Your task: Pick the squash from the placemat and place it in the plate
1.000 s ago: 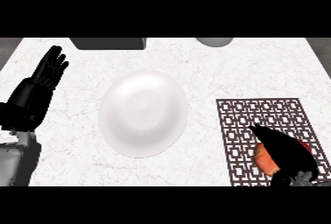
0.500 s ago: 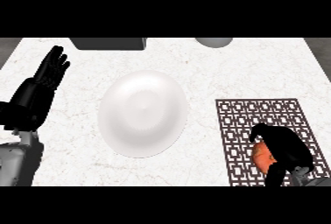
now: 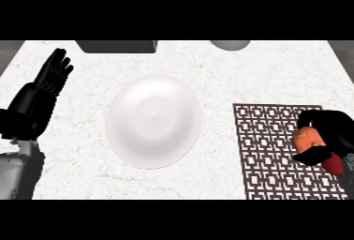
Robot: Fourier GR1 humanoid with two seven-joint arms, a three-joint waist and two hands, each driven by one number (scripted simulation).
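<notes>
One white plate (image 3: 153,121) and one patterned placemat (image 3: 280,152) sit on the counter (image 3: 228,75). The right hand (image 3: 332,129) is clenched around the squash over the placemat's right edge, farther right than half a second ago. The left hand (image 3: 48,82) rests open at left, unchanged.

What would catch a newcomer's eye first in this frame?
The big white plate sits at the middle of the marble counter, with nothing on it. At the right edge, the right hand is curled round the orange squash over the dark patterned placemat. At the left, the left hand rests open, fingers up.
</notes>
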